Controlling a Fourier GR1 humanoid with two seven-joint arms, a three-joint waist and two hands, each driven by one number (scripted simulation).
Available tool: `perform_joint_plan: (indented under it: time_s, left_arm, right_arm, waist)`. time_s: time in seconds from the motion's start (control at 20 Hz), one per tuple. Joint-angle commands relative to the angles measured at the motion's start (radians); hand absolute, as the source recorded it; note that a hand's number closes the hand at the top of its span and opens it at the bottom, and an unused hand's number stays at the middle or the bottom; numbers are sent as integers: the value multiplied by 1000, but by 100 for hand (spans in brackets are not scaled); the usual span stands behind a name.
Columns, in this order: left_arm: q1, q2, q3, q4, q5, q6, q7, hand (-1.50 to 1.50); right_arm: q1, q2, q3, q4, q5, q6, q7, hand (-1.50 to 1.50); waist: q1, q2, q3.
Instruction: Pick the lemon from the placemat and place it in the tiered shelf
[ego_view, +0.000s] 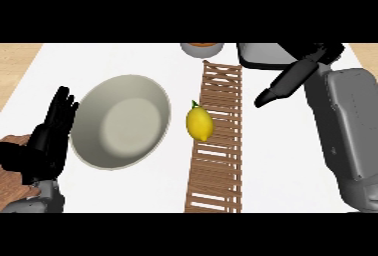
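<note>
Lying on slatted mat (215, 150), lemon (199, 123) unheld | right hand (291, 80) far-right, fingers straight, holding nothing | left hand (50, 135) resting open | shelf unseen | next: close round lemon.

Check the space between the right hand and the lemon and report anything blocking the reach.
Nothing visible blocks it. The right hand hangs up and to the right of the lemon, fingers straight and pointing toward it. Between them lies only the flat slatted placemat that the lemon rests on.
</note>
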Motion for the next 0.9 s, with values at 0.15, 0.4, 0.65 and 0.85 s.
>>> perform_joint_plan:
  time_s: [0.15,0.4,0.65,0.85]
  left_arm:
    - [25,6,-5,-37,10,-24,7,0]
    - [-77,11,-1,-13,11,-15,65,0]
    - [-41,-4,-12,22,6,-29,-10,0]
    - [-61,-13,-25,24,-14,-12,7,0]
  right_arm:
    - [-145,-241,-152,337,-21,101,-49,-150]
    - [-216,-337,-144,562,41,217,-197,-150]
    - [-206,-395,-121,652,115,272,-365,-150]
    - [-234,-438,-127,715,110,315,-389,-150]
  waist:
    - [26,9,1]
    - [42,20,2]
    - [54,25,3]
    - [64,30,4]
